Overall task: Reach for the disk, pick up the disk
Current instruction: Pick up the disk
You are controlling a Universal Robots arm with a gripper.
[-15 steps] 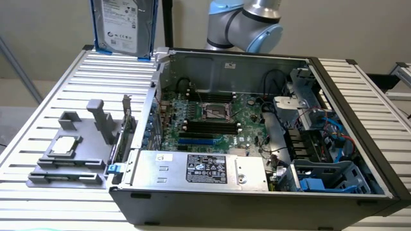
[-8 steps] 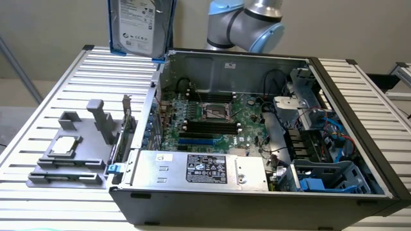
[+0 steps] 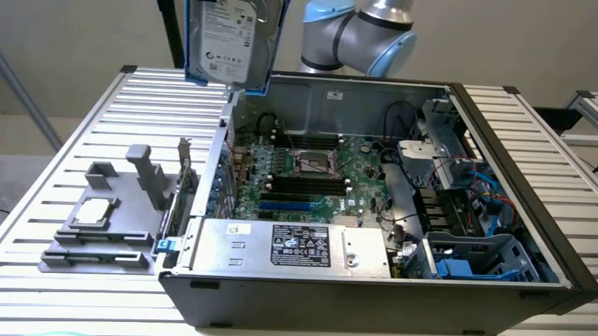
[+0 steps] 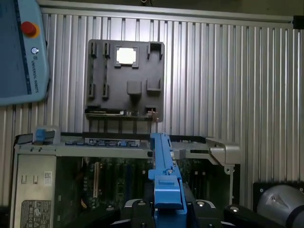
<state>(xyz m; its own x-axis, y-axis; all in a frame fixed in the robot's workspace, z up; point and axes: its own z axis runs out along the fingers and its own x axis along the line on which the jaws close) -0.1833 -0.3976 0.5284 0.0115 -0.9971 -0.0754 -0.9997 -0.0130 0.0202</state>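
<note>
While aloft, one disk [image 3: 229, 38] in one hand [image 4: 168, 209]

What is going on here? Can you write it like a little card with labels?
hand: closed on the disk
disk: up in the air over the open computer case, white label showing
computer case: lid off, lying on the slatted metal table
grey holder: on the table, at the exterior view's left of the case, with a small square chip on it
job so far: disk picked up
</note>
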